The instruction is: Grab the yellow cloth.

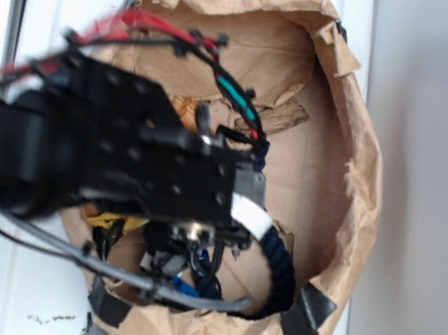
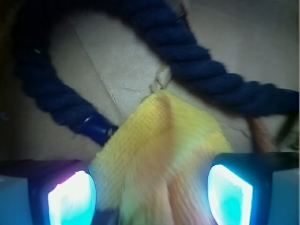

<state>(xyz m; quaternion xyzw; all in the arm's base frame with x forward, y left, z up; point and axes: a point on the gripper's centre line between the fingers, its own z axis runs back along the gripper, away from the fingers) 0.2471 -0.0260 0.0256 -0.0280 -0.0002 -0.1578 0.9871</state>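
Claw over the yellow cloth

The gripper (image 2: 150, 187) stands open, the yellow cloth (image 2: 159, 150) bunched between its fingers, navy rope (image 2: 197, 70) just beyond; best to close squarely on the fabric, clear of the rope.

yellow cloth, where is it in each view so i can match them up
Exterior: the yellow cloth shows only as a small sliver at lower left, under the black arm, inside the paper-lined bin.
Wrist: it fills the lower centre, lying between the two lit fingers of the end effector.
Shared landmark: the navy rope, curving beside the cloth.
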